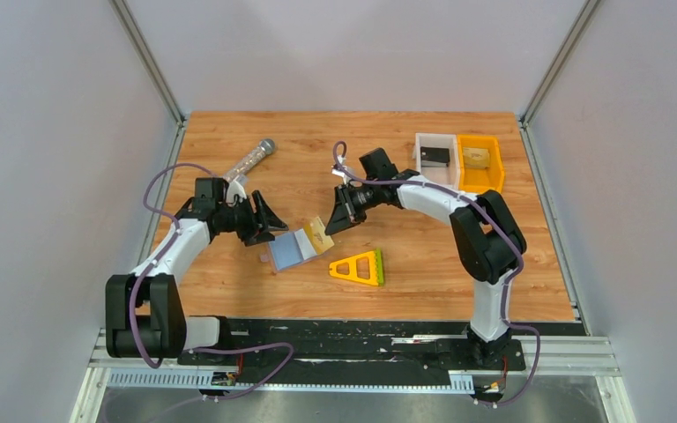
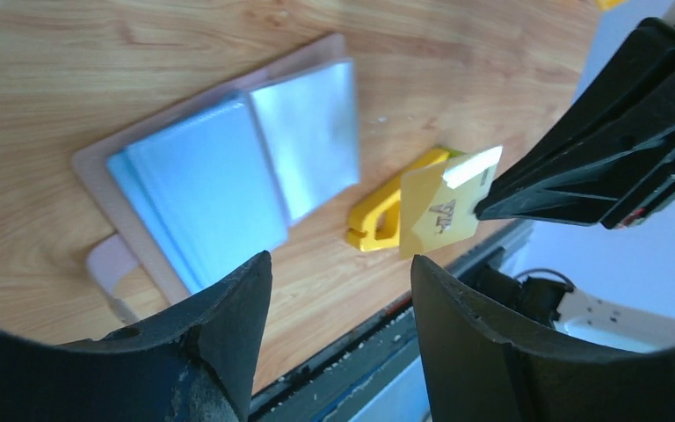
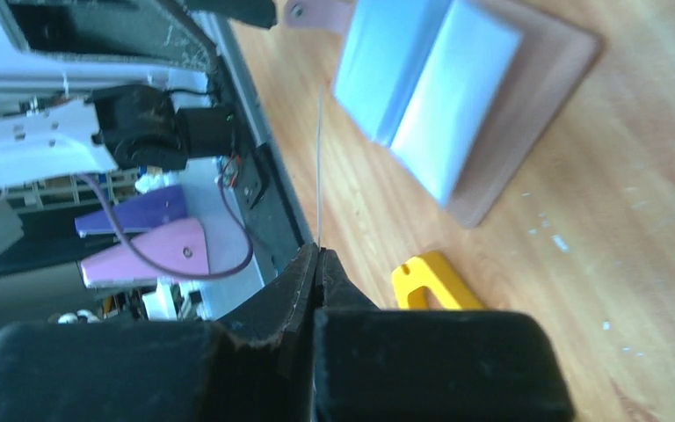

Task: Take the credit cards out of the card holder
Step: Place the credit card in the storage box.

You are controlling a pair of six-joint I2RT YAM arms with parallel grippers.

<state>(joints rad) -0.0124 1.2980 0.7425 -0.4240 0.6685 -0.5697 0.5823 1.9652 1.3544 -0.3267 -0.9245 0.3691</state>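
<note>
The card holder (image 1: 289,251) lies open on the table, its grey-blue slots facing up; it also shows in the left wrist view (image 2: 228,167) and the right wrist view (image 3: 457,97). My right gripper (image 1: 331,222) is shut on a tan credit card (image 1: 319,234) and holds it just right of the holder, clear of the slots. That card is seen flat-on in the left wrist view (image 2: 439,215) and edge-on in the right wrist view (image 3: 319,158). My left gripper (image 1: 275,227) is open and empty at the holder's far left edge, its fingertips (image 2: 246,290) above the table.
A yellow-and-green triangular frame (image 1: 360,267) lies right of the holder, near the front. A silver cylinder (image 1: 251,161) lies at the back left. A white bin (image 1: 434,141) and an orange bin (image 1: 479,181) stand at the back right.
</note>
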